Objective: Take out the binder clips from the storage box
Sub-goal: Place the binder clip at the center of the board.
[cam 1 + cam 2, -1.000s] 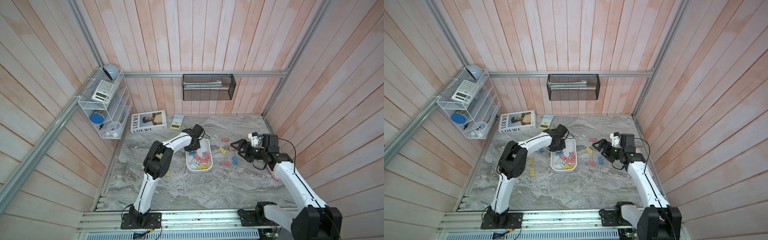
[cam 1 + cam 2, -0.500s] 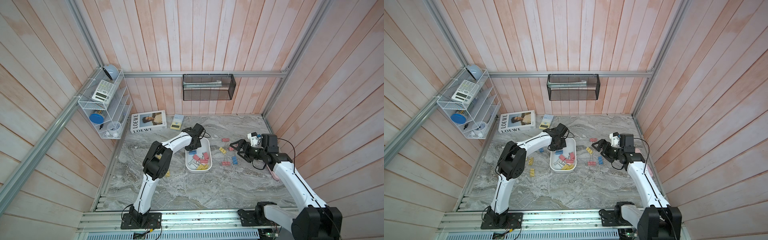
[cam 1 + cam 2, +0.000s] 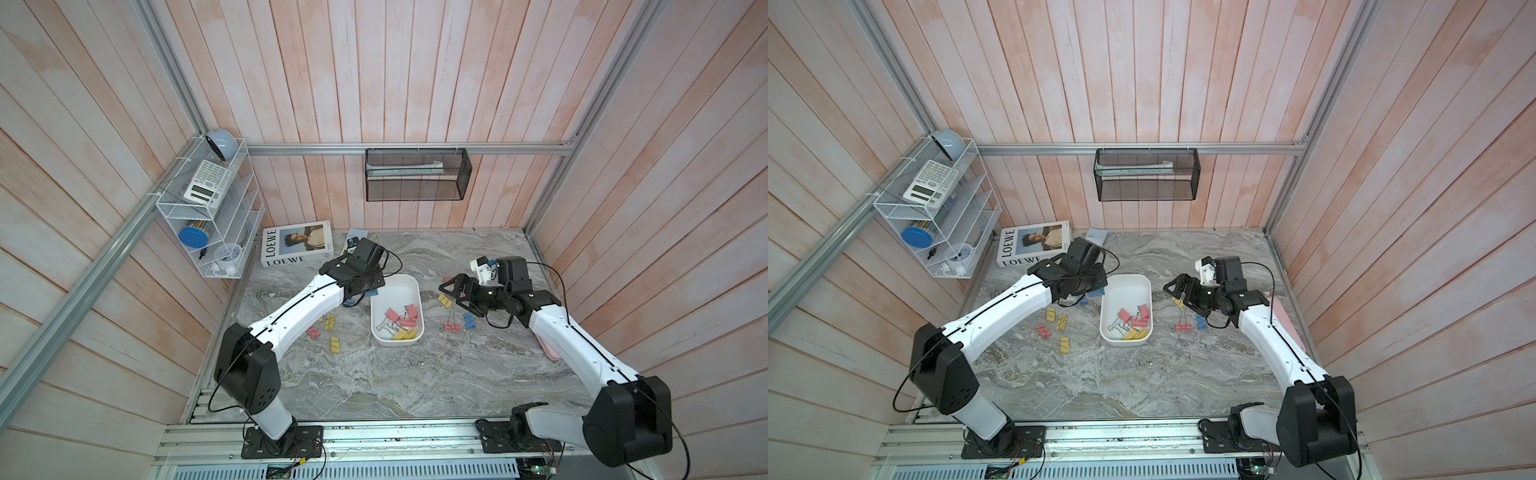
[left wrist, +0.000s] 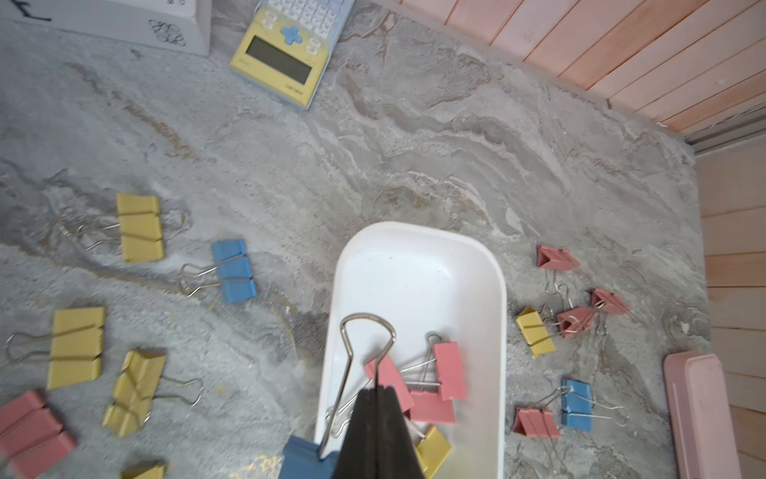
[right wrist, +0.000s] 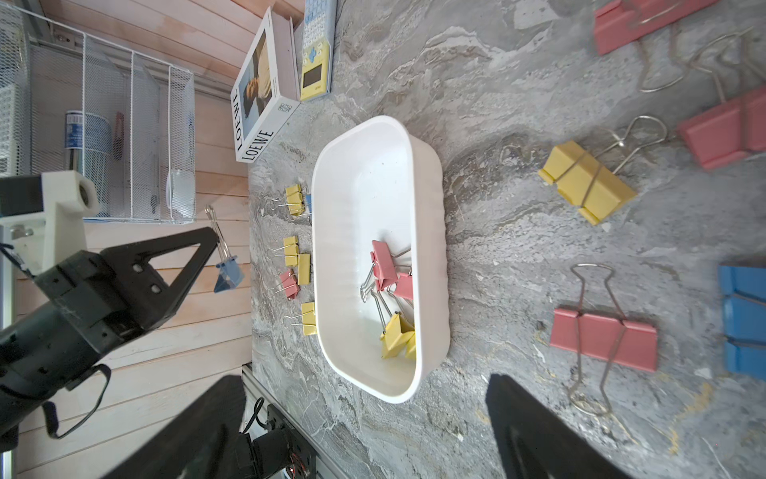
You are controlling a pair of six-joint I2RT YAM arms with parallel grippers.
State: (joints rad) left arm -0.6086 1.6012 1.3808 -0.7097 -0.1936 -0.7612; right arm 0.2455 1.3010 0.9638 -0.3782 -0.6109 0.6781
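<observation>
In the left wrist view the left pincer [image 4: 376, 398] is closed on the thin wire handle of a blue clip [image 4: 302, 458], and the blue body hangs just beside the left rim of the storage box [image 4: 414, 265]. I think the weak point is this grip: only wire is pinched, so the clip may swing or slip out in a quick move, and a release so near the rim may let it fall back inside. Yellow and pink clips [image 4: 76, 348] already lie on this side of the surface [image 4: 414, 145], so a drop may land on them. More free room is toward the calculator [image 4: 282, 58]. A pink flat thing [image 4: 700, 414] closes the right edge. In the right wrist view the right pincer [image 5: 364, 377] stands wide open and empty, near the box. The binder clips [image 5: 383, 265] left inside have their wire handles crossed, so pulling one may drag another with it or shift the light box. In both top views the box stands in the middle of the surface, and the two arms come to it from opposite sides. If both reach in together, they may hit each other. Toward the front the surface is bare and wide, while at the far side a book [image 3: 1034, 245] fills the left corner.
</observation>
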